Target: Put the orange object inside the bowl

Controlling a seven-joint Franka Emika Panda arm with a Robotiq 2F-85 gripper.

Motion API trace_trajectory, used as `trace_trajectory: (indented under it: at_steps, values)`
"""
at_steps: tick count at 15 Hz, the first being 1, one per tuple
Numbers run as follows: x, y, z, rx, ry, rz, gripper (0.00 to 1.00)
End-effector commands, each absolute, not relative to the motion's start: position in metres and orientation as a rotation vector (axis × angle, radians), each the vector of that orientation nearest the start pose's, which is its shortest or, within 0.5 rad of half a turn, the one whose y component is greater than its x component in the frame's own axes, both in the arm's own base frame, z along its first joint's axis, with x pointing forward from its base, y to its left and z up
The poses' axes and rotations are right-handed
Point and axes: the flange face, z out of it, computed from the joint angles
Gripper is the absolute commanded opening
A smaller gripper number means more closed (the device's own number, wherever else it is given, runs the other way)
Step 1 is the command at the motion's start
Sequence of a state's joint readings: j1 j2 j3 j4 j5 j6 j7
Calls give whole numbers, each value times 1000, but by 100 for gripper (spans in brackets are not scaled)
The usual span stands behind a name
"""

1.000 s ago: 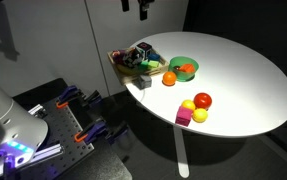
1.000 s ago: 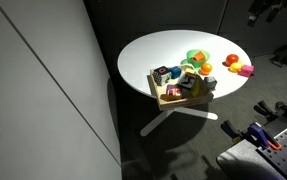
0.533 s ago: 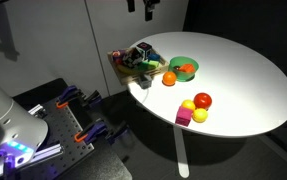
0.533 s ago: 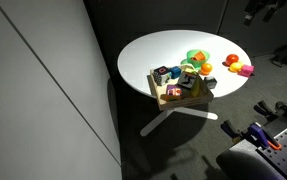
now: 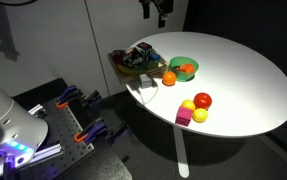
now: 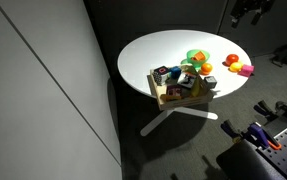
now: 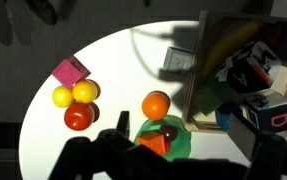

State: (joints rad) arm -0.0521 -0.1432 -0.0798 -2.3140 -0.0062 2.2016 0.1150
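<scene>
pincer (image 5: 153, 10) — high above table (image 5: 233, 70) | jaws apart, empty | orange object (image 7: 156, 104) beside bowl (image 7: 180, 146)

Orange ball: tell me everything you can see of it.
The orange ball is small, round, smooth and evenly orange, and looks like plastic. It rests on the white table, outside the green bowl and close beside its rim; whether they touch cannot be told. A wooden tray of toys stands nearby. Nothing holds the ball.

The table (image 5: 233, 75) (image 6: 158, 50) (image 7: 123, 70) was shared by all 3 views: framed obliquely from above, far off, in both ext. views, from differing sides; looked down on by wrist cam.
</scene>
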Motion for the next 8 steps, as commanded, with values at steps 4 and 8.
trace_trajectory:
  at_steps: [4, 8]
  values:
    - [518, -73, 362, -3135, 397, -65, 100]
    - [523, -78, 330, -3136, 380, -89, 100]
